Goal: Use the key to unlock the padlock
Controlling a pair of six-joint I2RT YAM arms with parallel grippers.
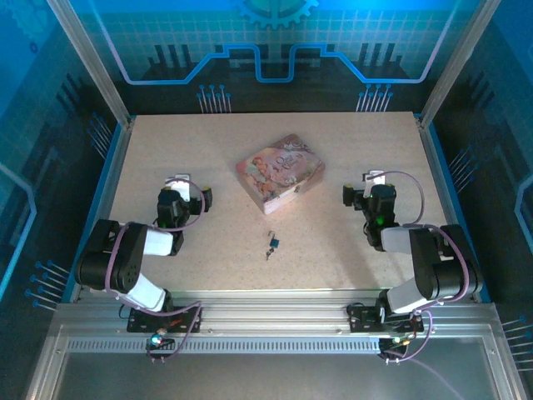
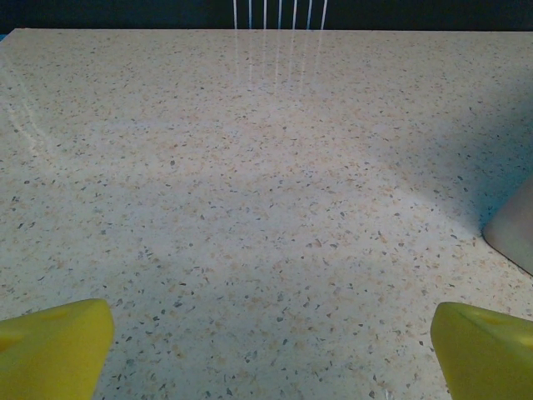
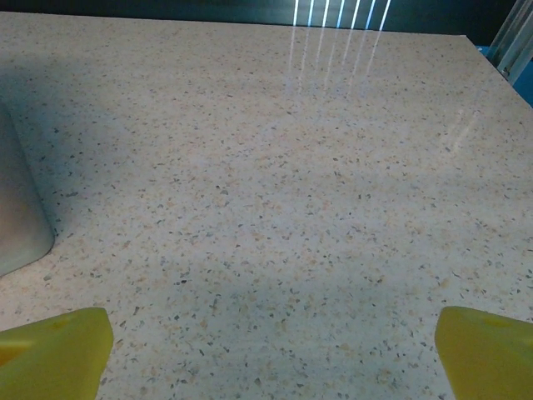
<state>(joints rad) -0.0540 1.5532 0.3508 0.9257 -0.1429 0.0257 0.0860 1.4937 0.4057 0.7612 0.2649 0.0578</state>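
The tiny dark-blue padlock (image 1: 274, 242) lies on the speckled table near the front middle, between the two arms. The thin grey-brown key (image 1: 268, 253) lies right beside it, just below and to its left. My left gripper (image 1: 177, 182) rests low at the left, well away from both. In the left wrist view its yellow fingertips (image 2: 54, 346) stand wide apart over bare tabletop, so it is open and empty. My right gripper (image 1: 374, 178) sits at the right, equally far off. Its yellow fingertips (image 3: 54, 350) are also spread wide with nothing between them.
A pink illustrated box (image 1: 280, 172) lies at the table's middle, behind the padlock; its pale side shows at the edge of each wrist view (image 2: 515, 225) (image 3: 18, 212). Blue walls and metal rails border the table (image 1: 350, 142).
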